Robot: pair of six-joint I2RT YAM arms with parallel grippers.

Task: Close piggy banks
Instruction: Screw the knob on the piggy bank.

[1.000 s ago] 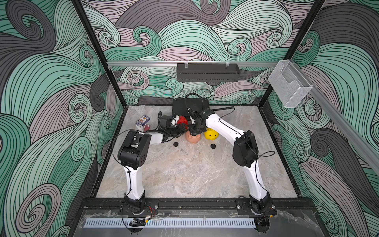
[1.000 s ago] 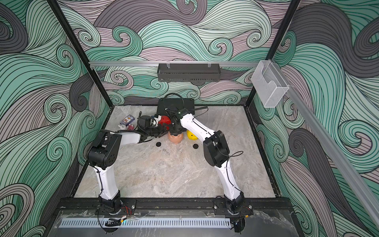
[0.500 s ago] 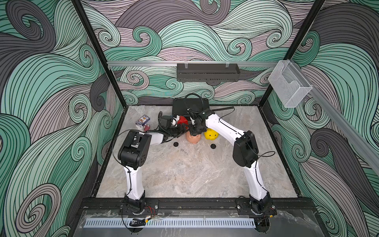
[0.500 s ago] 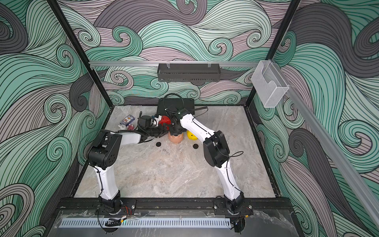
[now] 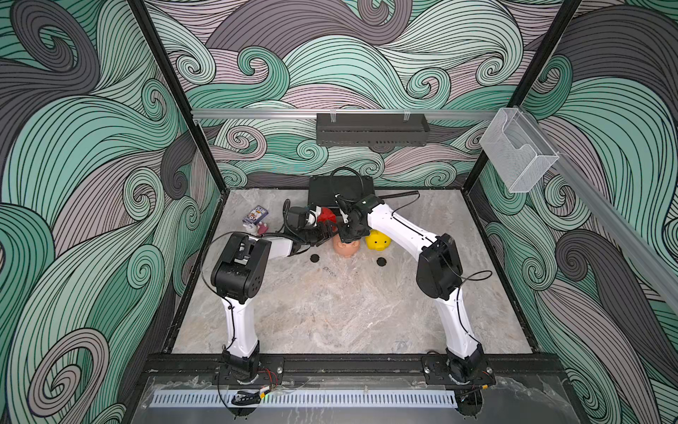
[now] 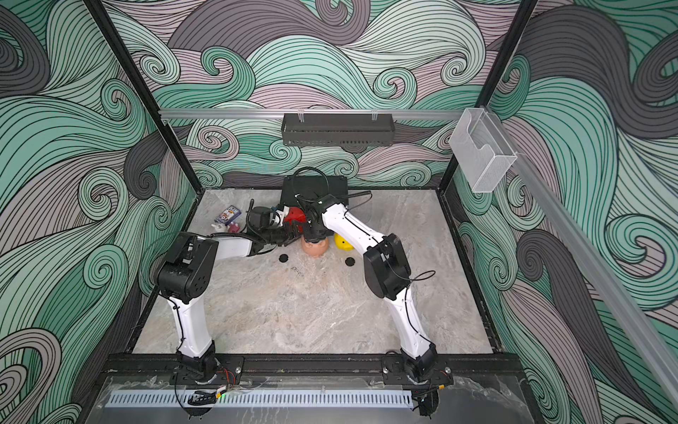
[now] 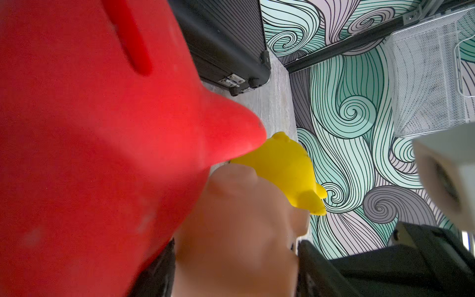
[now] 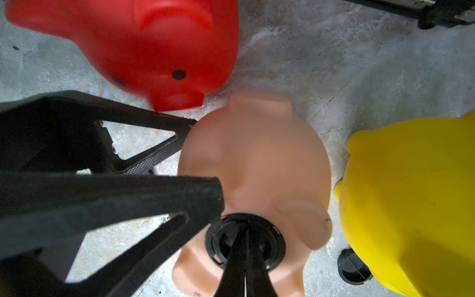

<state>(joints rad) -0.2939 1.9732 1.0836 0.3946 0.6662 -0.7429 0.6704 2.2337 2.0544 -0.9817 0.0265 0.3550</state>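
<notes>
A peach pig [image 8: 257, 159] lies belly-up on the marble surface [image 8: 334, 64], directly under the right hand [image 8: 244, 231]. That hand's fingers are pressed together, tips on the middle of a black plug [image 8: 221, 244] sitting in the pig's belly hole; whether they pinch it cannot be told. The left hand [image 8: 205, 156] clasps the peach pig from the side, fingers spread around it. A red pig [image 8: 154, 51] sits just beyond the left hand. A yellow pig [image 8: 411, 205] stands close beside the right hand, with a loose plug [image 8: 354, 267] at its foot.
</notes>
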